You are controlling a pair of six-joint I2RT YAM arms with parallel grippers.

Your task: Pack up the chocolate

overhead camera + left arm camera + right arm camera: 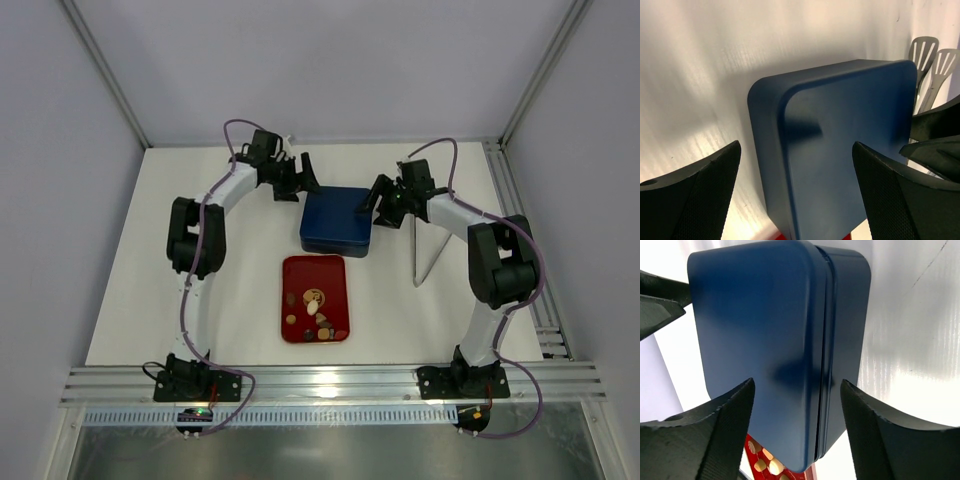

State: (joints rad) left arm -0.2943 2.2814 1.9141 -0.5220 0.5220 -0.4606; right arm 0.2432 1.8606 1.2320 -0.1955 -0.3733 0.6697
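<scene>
Top view: closed blue box [335, 222] sits mid-frame on the white tabletop [400, 320], lid on. The red tray [296, 270] lies just below it in frame, with a small gap between them. The chocolate [316, 312] is on the tray, loose pieces in brown, tan and cream bunched in its lower half. None is in the box and none is held.

The left gripper [300, 186] is at the box's upper left corner, open. In the left wrist view its fingers [695, 200] are spread wide; one is off the box side over bare tabletop, the other is over the lid. It grips nothing.

The right gripper [380, 205] is at the box's right edge, near the upper right corner, also open. In the right wrist view its fingers [880, 430] stand apart with the box's lid seam between them. Cannot tell if they touch the box. A strip of tray with a few tan pieces shows at the bottom edge of that view.

Metal tongs [424, 255] lie right of the box, apart from it.
</scene>
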